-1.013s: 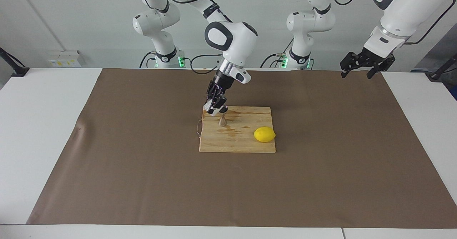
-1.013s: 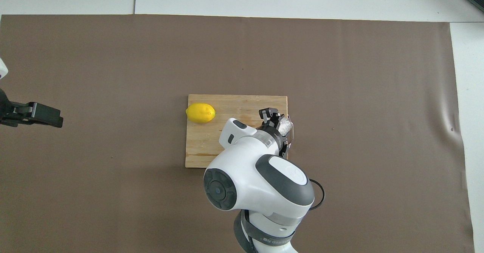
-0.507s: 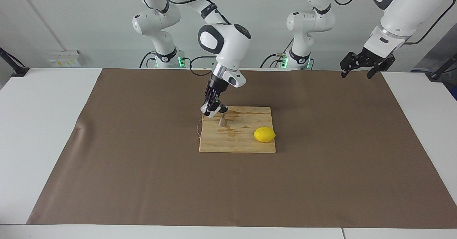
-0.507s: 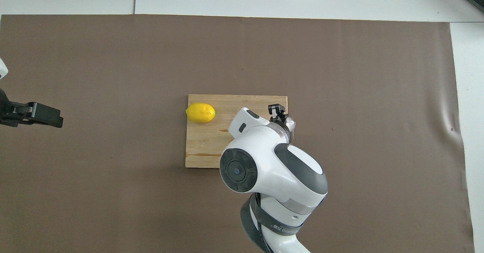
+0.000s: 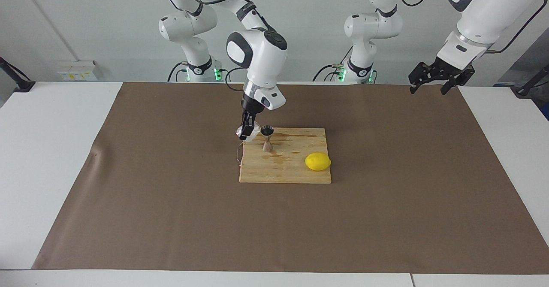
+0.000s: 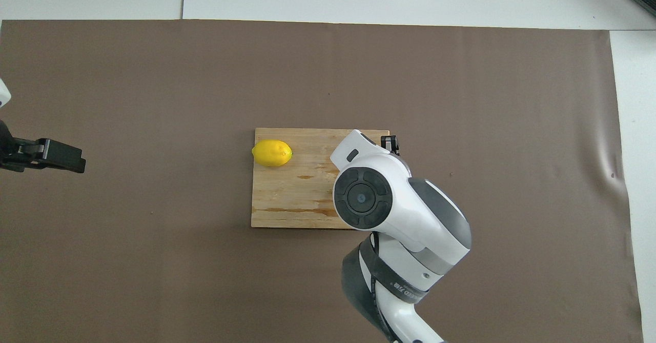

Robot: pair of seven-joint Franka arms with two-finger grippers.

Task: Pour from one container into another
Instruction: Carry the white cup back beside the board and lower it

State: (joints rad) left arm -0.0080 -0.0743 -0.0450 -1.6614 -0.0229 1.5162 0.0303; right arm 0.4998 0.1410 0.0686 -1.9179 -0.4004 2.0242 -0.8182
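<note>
Right end effector (image 5: pixel 247 131), reaching down from the right arm, closed on the small clear glass cup (image 5: pixel 254 131), which it holds tilted above the cutting board's corner nearest the robots at the right arm's end; in the overhead view the arm's own wrist hides the cup, and only a dark tip of the end effector shows at the board's edge; metal jigger (image 5: pixel 267 138), hourglass-shaped with a dark mouth, upright on the wooden cutting board (image 5: pixel 296 173), just beside the held cup, toward the left arm's end of it; the cup's rim about level with the jigger's mouth; whether they touch cannot be told; damp streaks on the board around the jigger; lemon (image 5: pixel 318 161) on the same board, farther from the robots than the jigger, at the board's edge toward the left arm's end; board on a brown mat (image 5: pixel 171 218) covering the white table (image 5: pixel 51 158); left end effector (image 5: pixel 433 80), fingers spread open and holding nothing, waiting in the air over the mat's edge at the left arm's end of the table.
</note>
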